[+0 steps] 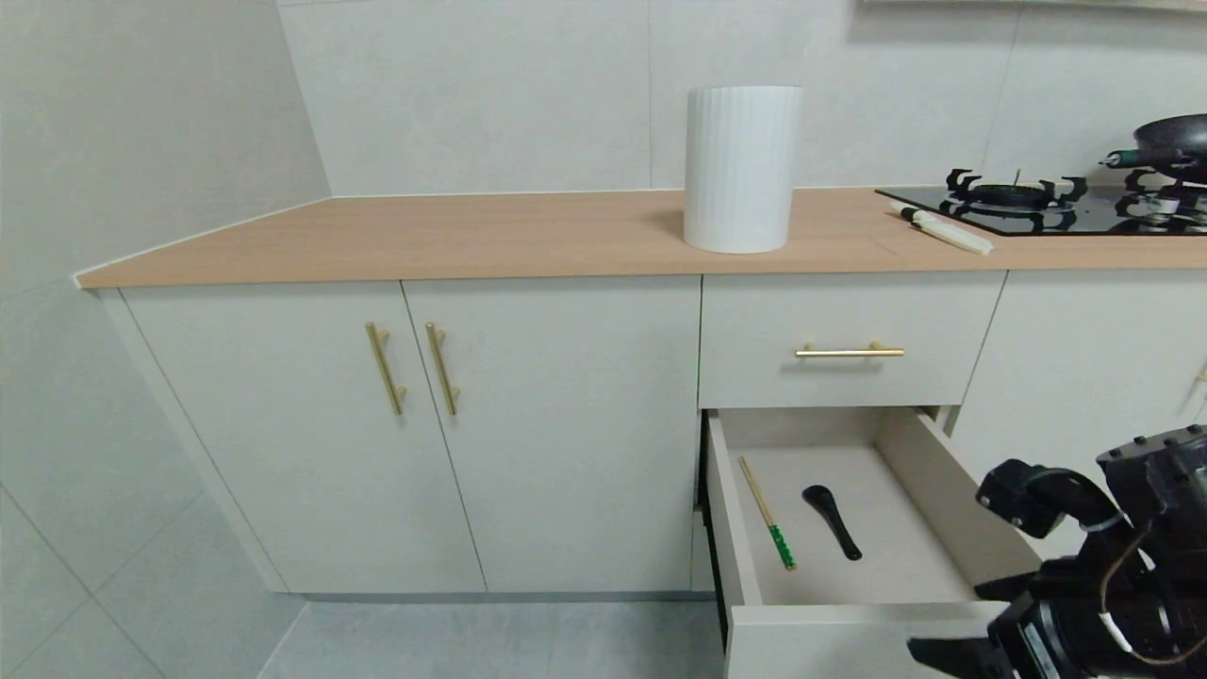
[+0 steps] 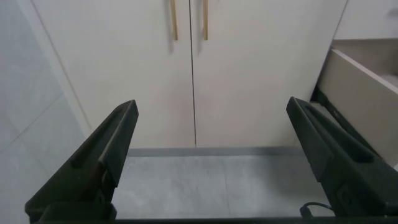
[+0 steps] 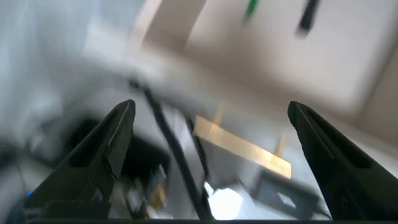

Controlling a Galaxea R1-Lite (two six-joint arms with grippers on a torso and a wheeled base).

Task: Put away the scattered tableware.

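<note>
Now: right pincer [image 3: 210, 109] wide open, empty, close before the open white drawer [image 1: 905, 556], which holds a wooden green-tipped chopstick [image 1: 768, 514] and a black spoon [image 1: 832, 521]. Left pincer [image 2: 211, 107] likewise gaping, empty. Step, judged: stowing. Next: fetch the pale stick-like utensil [image 1: 943, 229], well above both pincers.

Wore matte black all over the right arm [image 1: 1155, 500]: blocky housings, plus one rounded joint cap on the left. Carried a thin pale cable [image 1: 1105, 613] looping down the near side, cinched by a white band. Ended, on the left gripper [image 2: 211, 158] and the right gripper [image 3: 211, 158] alike, in two dark wedge-shaped fingers [image 2: 106, 162] with flat inner faces, tapering to blunt tips.
</note>
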